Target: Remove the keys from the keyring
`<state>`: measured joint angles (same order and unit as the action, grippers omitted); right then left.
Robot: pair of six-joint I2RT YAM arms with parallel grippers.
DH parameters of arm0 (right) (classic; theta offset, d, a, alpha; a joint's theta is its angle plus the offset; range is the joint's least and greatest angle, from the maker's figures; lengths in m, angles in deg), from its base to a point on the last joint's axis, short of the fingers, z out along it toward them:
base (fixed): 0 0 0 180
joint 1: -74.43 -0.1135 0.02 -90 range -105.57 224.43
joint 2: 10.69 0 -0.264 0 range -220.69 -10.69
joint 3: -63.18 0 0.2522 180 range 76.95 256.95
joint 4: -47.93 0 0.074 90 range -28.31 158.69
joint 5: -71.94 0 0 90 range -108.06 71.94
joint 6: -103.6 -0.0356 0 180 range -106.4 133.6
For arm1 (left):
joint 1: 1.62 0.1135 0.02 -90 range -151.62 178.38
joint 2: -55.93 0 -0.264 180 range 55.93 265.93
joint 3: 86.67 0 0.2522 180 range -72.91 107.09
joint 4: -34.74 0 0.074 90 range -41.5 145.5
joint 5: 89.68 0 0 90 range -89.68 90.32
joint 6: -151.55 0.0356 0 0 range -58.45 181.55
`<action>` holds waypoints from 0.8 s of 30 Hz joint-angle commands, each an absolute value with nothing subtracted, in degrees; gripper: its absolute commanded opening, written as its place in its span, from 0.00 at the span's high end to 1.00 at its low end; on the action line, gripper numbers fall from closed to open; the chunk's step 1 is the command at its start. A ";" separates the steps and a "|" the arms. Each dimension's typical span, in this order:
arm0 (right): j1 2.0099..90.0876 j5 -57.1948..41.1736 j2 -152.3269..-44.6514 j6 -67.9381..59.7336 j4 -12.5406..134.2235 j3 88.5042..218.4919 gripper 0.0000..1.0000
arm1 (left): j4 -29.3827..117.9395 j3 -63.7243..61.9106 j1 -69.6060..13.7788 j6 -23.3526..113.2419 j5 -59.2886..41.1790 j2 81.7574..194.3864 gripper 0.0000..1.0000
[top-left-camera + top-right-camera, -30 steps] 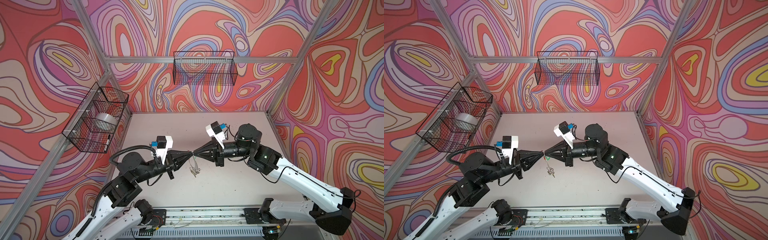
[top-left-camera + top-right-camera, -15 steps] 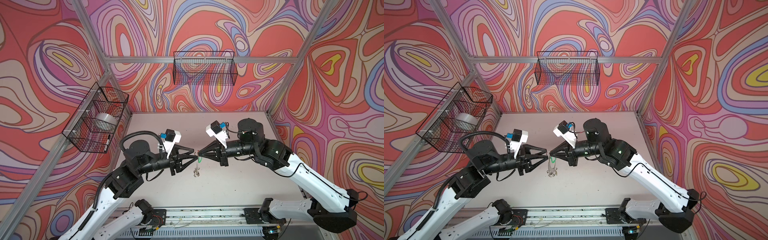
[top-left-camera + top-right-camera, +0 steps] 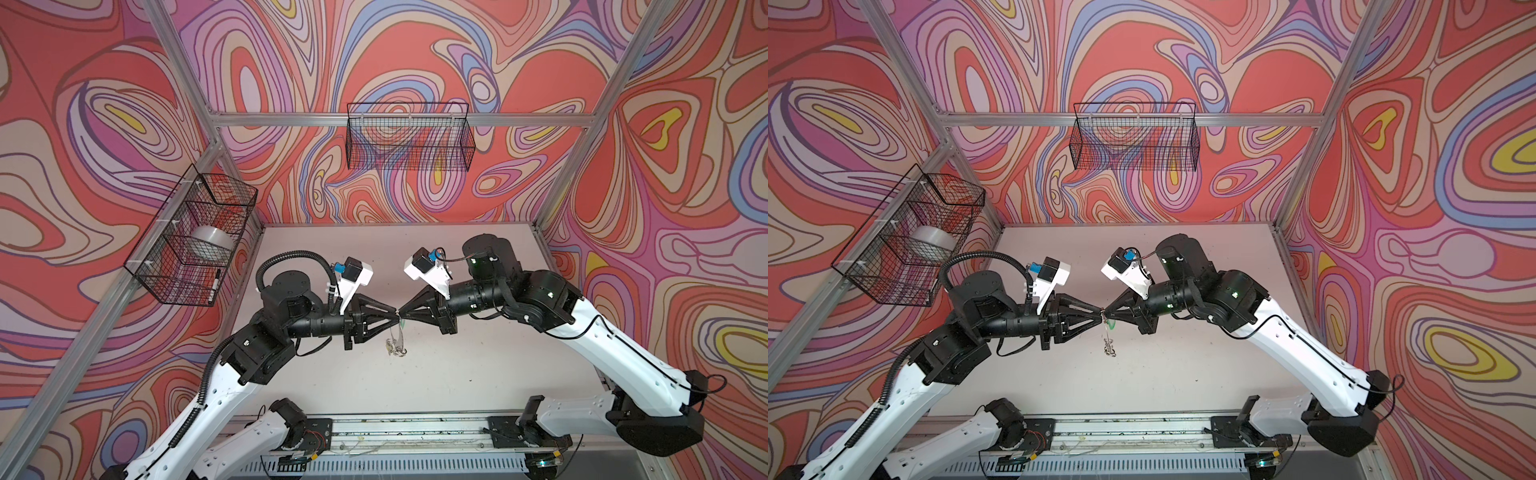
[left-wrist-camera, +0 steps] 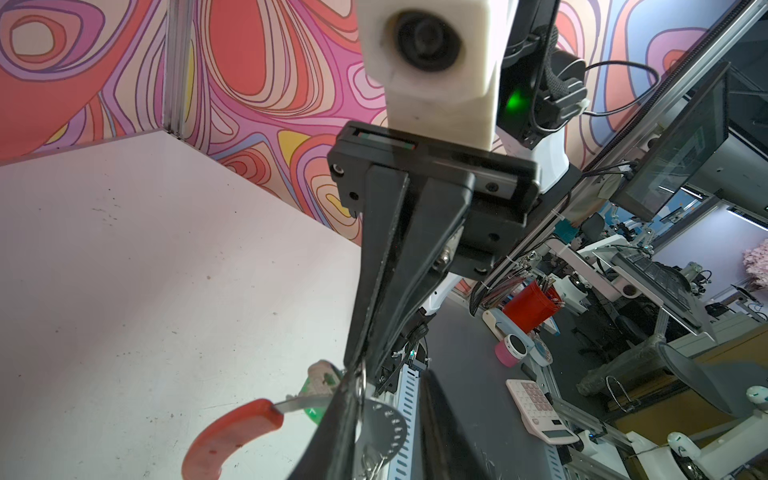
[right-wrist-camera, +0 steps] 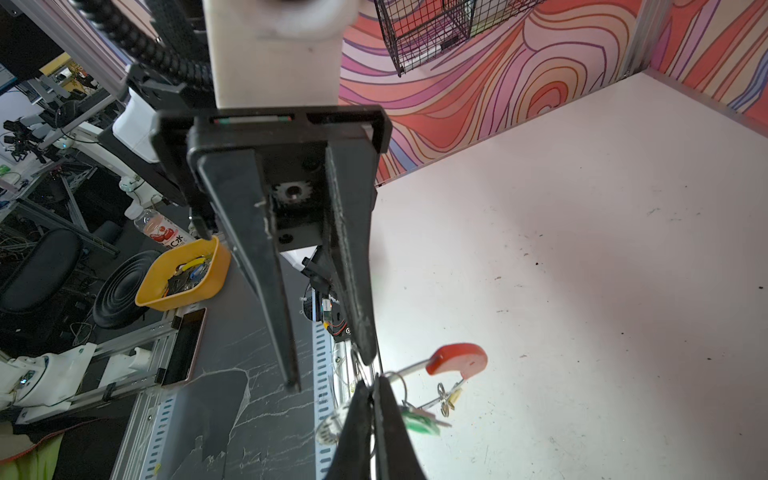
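Both grippers meet tip to tip above the middle of the table in both top views. The keyring (image 3: 397,347) dangles under them. My right gripper (image 5: 372,384) is shut on the keyring at a small split ring. The red segment (image 5: 457,359), the green-tagged key (image 5: 417,422) and the yellow-tagged key (image 5: 453,397) hang just past its tips. My left gripper (image 4: 388,374) is open. One finger (image 4: 336,436) lies against the ring's hardware beside a grey perforated disc (image 4: 382,424), and the other finger stands apart. The red segment (image 4: 232,432) shows beside it.
A wire basket (image 3: 195,237) holding a tape roll hangs on the left wall, and another basket (image 3: 409,137) on the back wall. The pale table (image 3: 457,374) lies below the grippers. A metal rail (image 3: 407,432) runs along the front edge.
My left gripper let go of the keyring, opened wide and backed off. It has since come back to the right gripper's tips with narrower jaws. The right gripper stayed shut.
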<state>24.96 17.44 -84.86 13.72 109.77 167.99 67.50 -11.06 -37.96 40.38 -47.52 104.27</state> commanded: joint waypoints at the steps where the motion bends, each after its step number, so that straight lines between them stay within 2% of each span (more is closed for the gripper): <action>1: 25.13 16.97 -85.32 14.43 109.44 169.13 1.00 | 69.32 -8.88 -37.92 41.47 -48.61 104.39 0.74; 3: 25.13 17.26 -85.48 14.30 109.26 169.30 1.00 | 69.52 -8.94 -37.92 41.51 -48.30 104.48 0.75; 6: 25.13 17.87 -85.59 13.97 108.97 169.30 1.00 | 69.07 -9.24 -37.92 41.50 -47.70 104.36 0.83; 21: 25.18 19.00 -85.71 11.92 105.24 168.89 1.00 | 67.33 -10.07 -37.84 40.66 -47.23 104.91 0.84; 24: 25.14 19.29 -85.83 11.61 104.48 168.79 1.00 | 67.46 -10.16 -37.92 40.62 -46.69 105.05 0.89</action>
